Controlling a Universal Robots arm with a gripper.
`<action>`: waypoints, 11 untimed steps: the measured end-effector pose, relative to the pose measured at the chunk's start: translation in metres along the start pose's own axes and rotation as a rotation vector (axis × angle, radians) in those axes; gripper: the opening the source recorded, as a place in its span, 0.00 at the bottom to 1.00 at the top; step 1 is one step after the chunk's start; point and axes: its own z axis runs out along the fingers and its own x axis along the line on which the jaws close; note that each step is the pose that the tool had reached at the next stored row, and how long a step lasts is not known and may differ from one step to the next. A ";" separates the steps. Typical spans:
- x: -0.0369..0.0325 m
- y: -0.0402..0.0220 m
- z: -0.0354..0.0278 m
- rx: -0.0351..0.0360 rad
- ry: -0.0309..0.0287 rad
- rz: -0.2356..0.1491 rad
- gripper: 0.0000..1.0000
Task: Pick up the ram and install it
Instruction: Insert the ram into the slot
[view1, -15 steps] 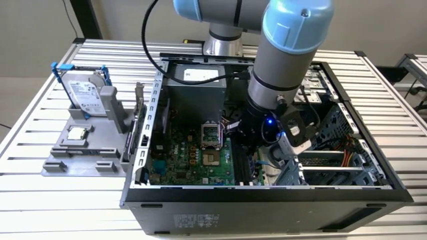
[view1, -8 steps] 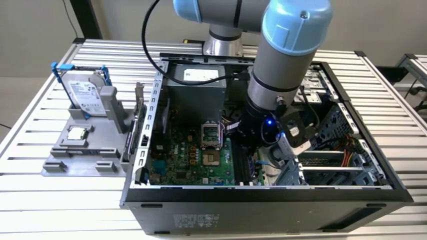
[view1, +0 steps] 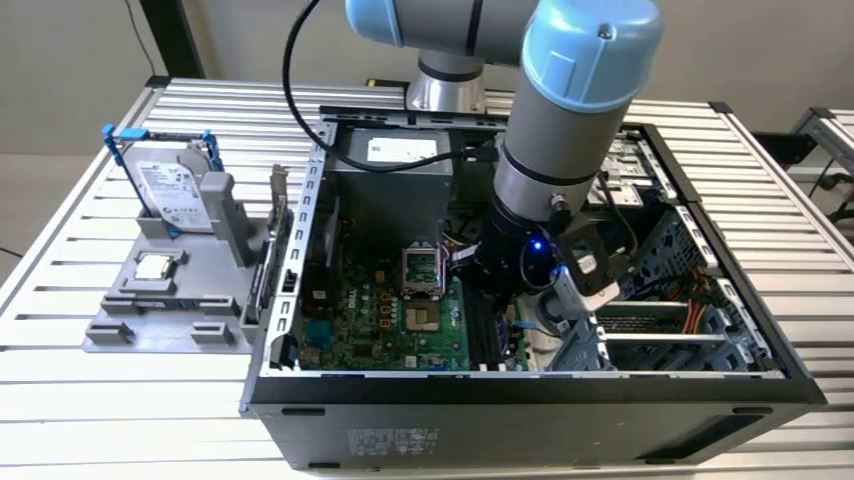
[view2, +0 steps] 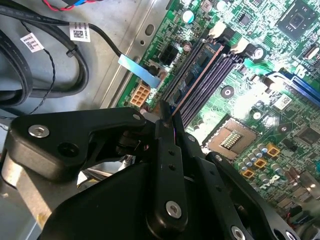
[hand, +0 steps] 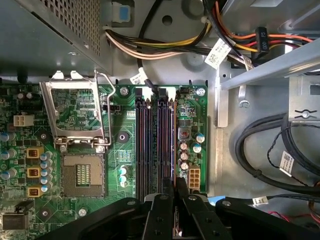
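The ram (view2: 200, 67) is a thin green stick seen edge-on, lying along one of the motherboard's memory slots (hand: 150, 145) with its lower edge at or in the slot. My gripper (view2: 167, 112) is shut on the middle of the ram, the black fingers (hand: 166, 192) pinching it from both sides. In the exterior view the gripper (view1: 514, 300) reaches down inside the open computer case (view1: 534, 385), over the right part of the green motherboard (view1: 387, 320). How deep the stick sits in the slot is hidden by the fingers.
A grey holder (view1: 160, 320) on the exterior view's left carries a silver hard drive (view1: 174, 190) in a blue-handled frame and a small square processor chip (view1: 156, 266). Near the slots are the open processor socket (hand: 82, 175), black cables (hand: 260, 150) and the drive cage (view1: 667, 320).
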 end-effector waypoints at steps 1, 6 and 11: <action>0.0001 0.0000 0.0005 0.0002 0.0000 0.000 0.00; 0.0001 0.0000 0.0026 0.0013 0.0001 0.000 0.00; 0.0002 0.0008 0.0036 0.0010 0.0000 0.000 0.00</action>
